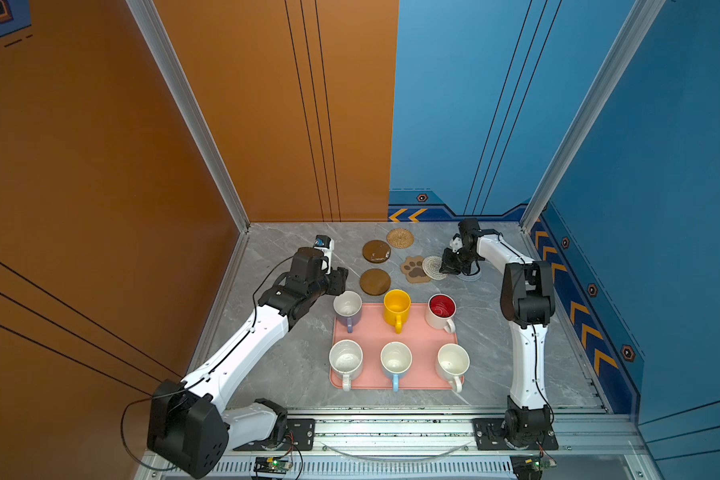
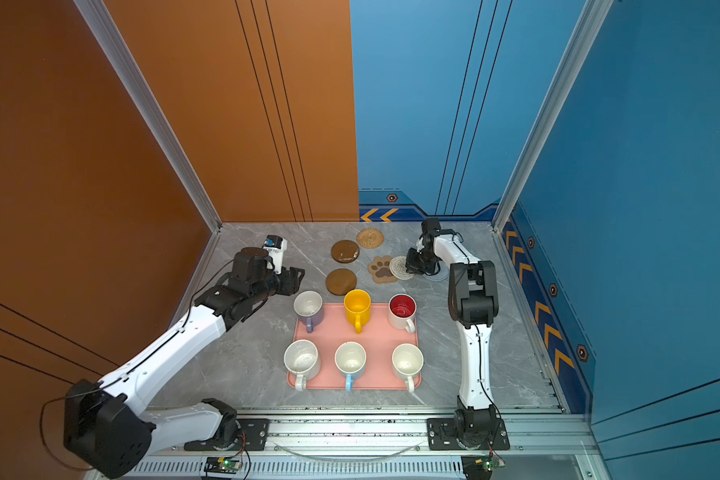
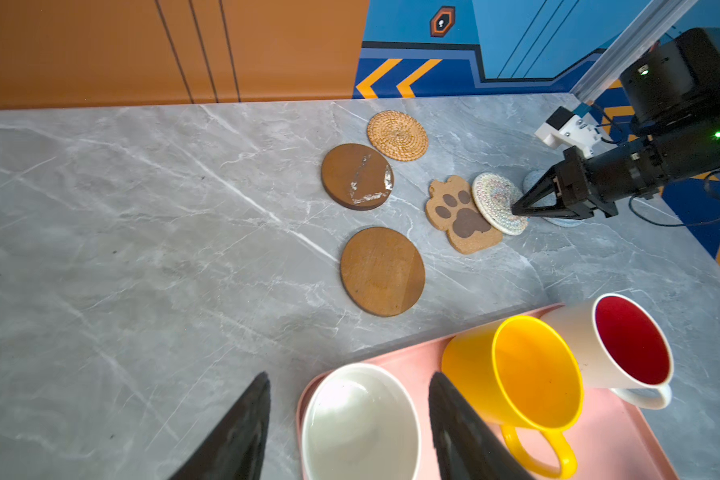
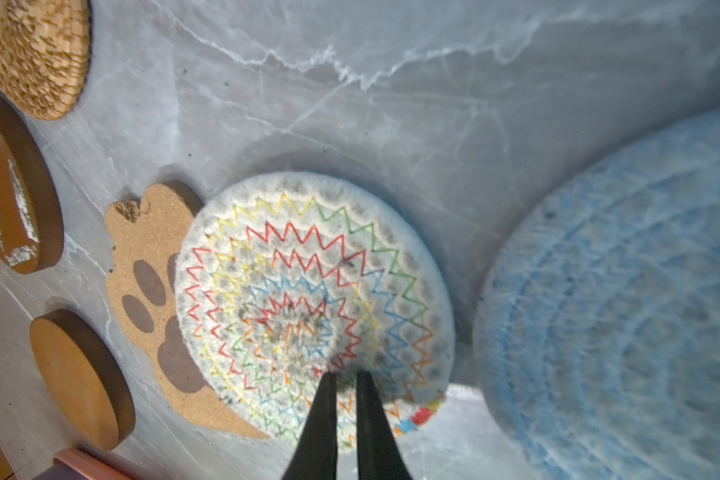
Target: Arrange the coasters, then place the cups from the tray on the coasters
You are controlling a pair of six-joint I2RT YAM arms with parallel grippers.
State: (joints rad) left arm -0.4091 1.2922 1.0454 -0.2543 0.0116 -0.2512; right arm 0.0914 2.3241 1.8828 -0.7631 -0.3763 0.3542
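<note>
Six cups stand on the pink tray (image 1: 416, 336). My left gripper (image 3: 348, 379) is open, its fingers well above the lilac cup (image 1: 348, 307) at the tray's far left corner. Beyond the tray lie two brown disc coasters (image 1: 376, 251), a rattan one (image 1: 400, 238) and a paw-shaped one (image 1: 413, 269). The white woven coaster (image 4: 308, 270) leans tilted on the paw coaster. My right gripper (image 4: 346, 376) is shut on the white coaster's weave near its edge. The pale-blue coaster (image 4: 620, 311) lies beside it, partly under the gripper.
The yellow cup (image 3: 533, 374) stands beside the lilac cup, with the red-inside cup (image 1: 441, 309) past it. Speckled (image 1: 346, 359), light-blue (image 1: 395, 359) and plain white (image 1: 452, 361) cups fill the tray's near row. Walls close the table on three sides.
</note>
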